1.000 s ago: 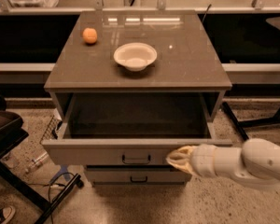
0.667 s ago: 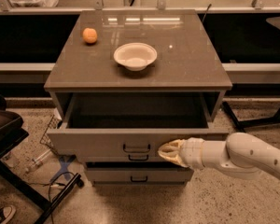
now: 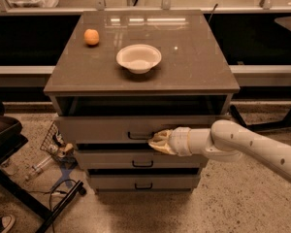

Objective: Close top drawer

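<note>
The top drawer [image 3: 102, 128] of a grey-brown cabinet stands only slightly pulled out; a narrow dark gap shows above its front panel. Its small dark loop handle [image 3: 139, 136] sits at the panel's centre. My gripper [image 3: 156, 141], pale and at the end of a white arm coming in from the right, presses against the drawer front just right of the handle. Two lower drawers [image 3: 142, 160] sit below, with similar handles.
A white bowl [image 3: 138, 58] and an orange [image 3: 91, 37] rest on the cabinet top [image 3: 194, 57]. A dark stand [image 3: 9, 144], cables and clutter [image 3: 53, 152] lie on the floor at left. A long counter [image 3: 262, 4] runs behind.
The top drawer has slid inward from wide open to nearly shut. My gripper has moved left and forward with the drawer front.
</note>
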Robot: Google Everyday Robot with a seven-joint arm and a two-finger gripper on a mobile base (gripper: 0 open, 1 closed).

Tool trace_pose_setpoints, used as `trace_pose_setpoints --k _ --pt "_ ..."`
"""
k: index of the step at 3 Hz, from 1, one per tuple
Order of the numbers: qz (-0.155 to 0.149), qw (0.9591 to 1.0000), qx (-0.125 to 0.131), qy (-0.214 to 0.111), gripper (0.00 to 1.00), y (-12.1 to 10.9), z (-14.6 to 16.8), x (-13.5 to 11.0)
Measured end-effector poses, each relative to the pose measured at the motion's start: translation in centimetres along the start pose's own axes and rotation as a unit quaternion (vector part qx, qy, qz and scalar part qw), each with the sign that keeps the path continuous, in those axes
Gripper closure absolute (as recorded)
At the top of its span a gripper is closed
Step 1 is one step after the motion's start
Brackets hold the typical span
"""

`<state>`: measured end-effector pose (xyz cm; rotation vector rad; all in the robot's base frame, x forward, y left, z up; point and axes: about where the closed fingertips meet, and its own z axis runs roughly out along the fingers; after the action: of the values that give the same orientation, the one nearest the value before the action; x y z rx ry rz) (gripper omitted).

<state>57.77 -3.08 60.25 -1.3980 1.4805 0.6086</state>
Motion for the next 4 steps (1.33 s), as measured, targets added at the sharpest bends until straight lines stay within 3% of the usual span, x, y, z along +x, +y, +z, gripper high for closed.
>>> trace_pose_setpoints --k 4 --pt "0.000 1.0000 0.000 0.000 1.00 0.02 0.06 0.06"
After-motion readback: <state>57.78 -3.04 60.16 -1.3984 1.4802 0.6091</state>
